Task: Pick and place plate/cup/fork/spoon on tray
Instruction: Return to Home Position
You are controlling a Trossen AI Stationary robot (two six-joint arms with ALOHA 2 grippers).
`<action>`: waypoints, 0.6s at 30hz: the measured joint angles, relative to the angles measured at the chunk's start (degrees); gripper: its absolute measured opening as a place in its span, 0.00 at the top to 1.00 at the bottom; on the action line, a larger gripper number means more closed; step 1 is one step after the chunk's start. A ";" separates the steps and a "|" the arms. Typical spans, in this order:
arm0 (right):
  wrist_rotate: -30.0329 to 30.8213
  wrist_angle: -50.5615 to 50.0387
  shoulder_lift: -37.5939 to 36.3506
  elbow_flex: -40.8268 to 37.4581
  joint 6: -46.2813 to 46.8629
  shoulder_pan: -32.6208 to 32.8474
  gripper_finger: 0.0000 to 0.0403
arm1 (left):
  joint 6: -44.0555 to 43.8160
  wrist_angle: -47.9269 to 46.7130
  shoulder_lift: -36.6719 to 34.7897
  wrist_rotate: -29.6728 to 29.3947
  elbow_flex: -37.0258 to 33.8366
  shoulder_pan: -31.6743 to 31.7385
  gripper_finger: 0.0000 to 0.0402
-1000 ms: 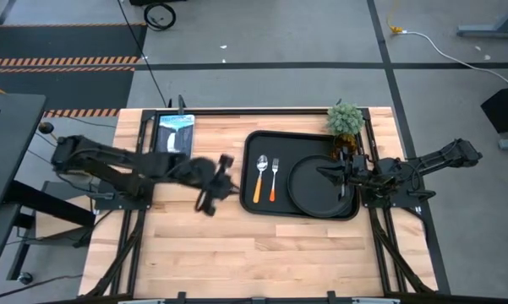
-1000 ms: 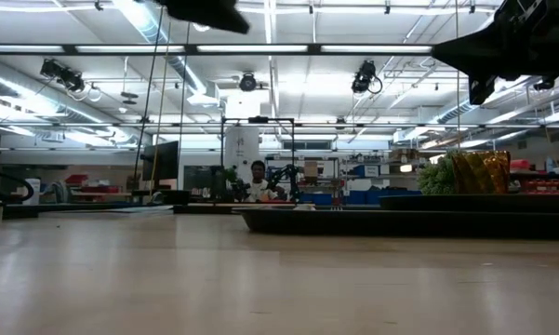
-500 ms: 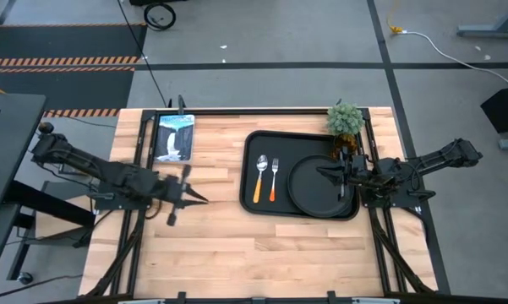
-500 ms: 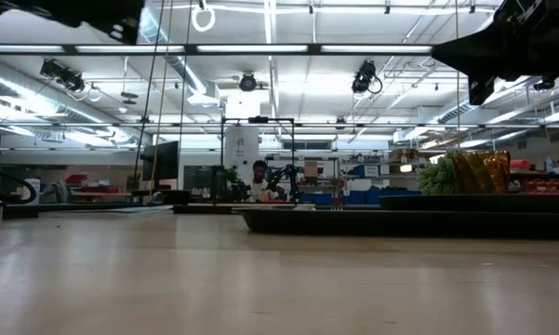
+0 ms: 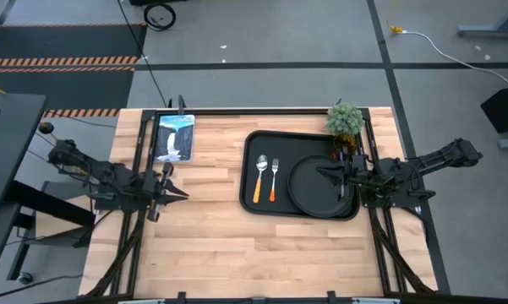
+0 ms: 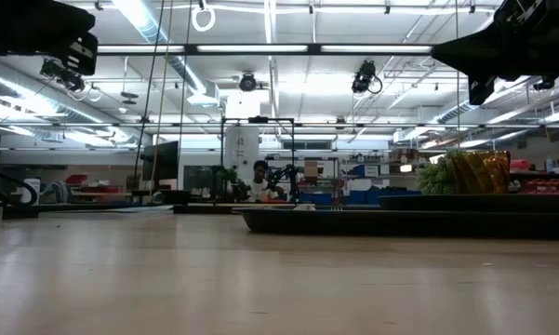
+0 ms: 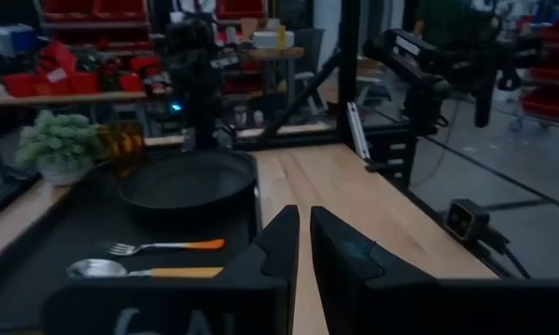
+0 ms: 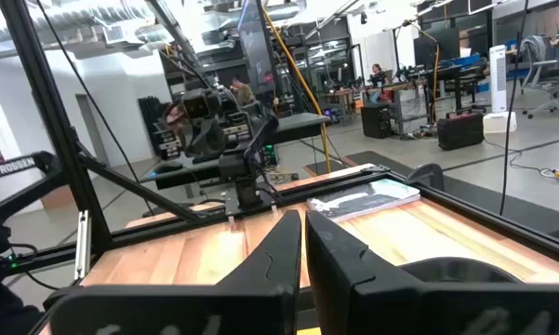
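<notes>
On the tray [image 5: 247, 173], fork [image 5: 274, 178] and spoon [image 5: 260, 176] lie beside the plate [image 5: 314, 186]. Both grippers, left [image 5: 176, 193] and right [image 5: 322, 173], have fingers nearly closed, holding nothing.

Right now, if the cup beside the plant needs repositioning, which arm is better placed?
Right. The right end effector hovers over the plate, close to the cup. The left end effector is near the table's left edge, far from the tray.

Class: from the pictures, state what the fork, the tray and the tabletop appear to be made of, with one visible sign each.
Fork: shiny metal tines, orange handle, probably plastic. Tray: matte black, likely plastic, rounded moulded rim. Tabletop: pale wood, visible plank strips and grain.
</notes>
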 joint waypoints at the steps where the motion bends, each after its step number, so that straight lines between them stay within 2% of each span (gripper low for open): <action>1: 0.00 0.00 0.00 0.00 0.02 0.02 0.93 | 0.14 -0.36 -1.43 -0.70 -0.47 -0.21 0.90; 12: 0.00 0.00 0.00 0.00 0.01 0.00 0.93 | -2.75 -6.08 -11.96 -1.47 -1.63 -3.26 0.90; 18: 0.00 0.08 0.00 0.00 0.02 0.00 0.93 | -6.56 -7.21 -11.76 -1.45 -1.60 -5.90 0.90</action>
